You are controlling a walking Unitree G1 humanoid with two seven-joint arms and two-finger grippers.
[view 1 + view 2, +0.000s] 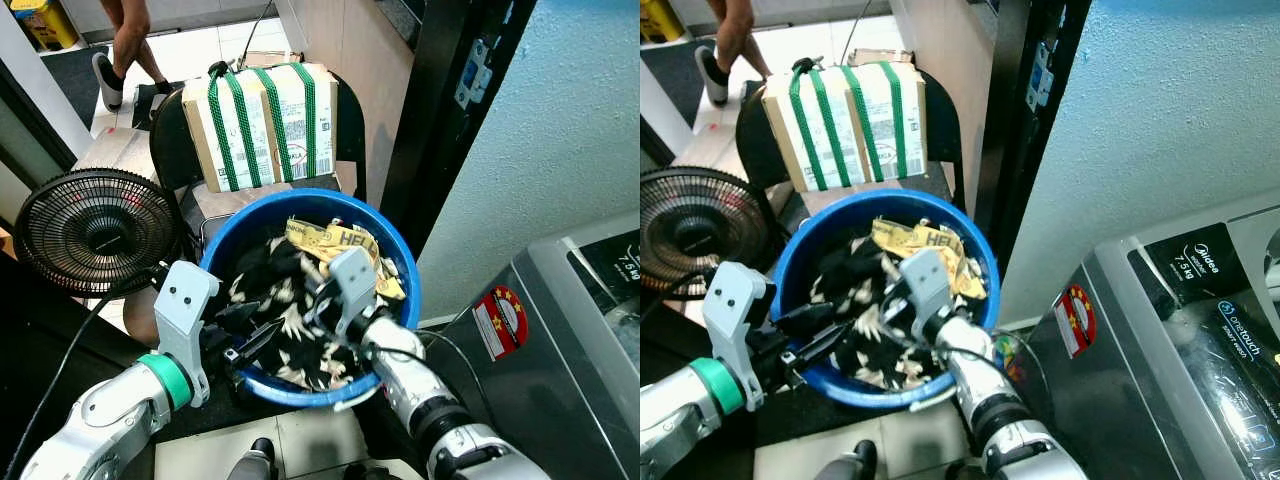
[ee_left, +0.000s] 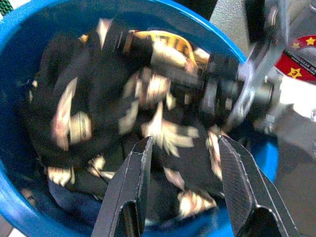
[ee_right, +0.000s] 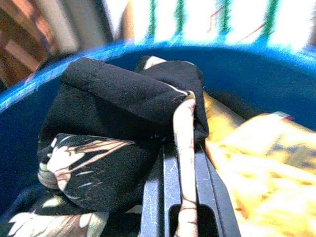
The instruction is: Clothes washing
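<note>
Pinched tight on a fold of the black flowered garment (image 3: 113,128) inside the blue tub (image 1: 395,245), the right gripper (image 3: 180,197) readies a lift; the left gripper (image 2: 185,182) gapes wide above it, ready to help.

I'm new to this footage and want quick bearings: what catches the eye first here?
A bright blue tub of laundry sits in the middle, before a chair with a green-strapped box. The right claw is shut on the black floral garment in the tub, while the left claw hangs open over the pile. A grey washing machine stands to the robot's right, a black fan to its left.
</note>
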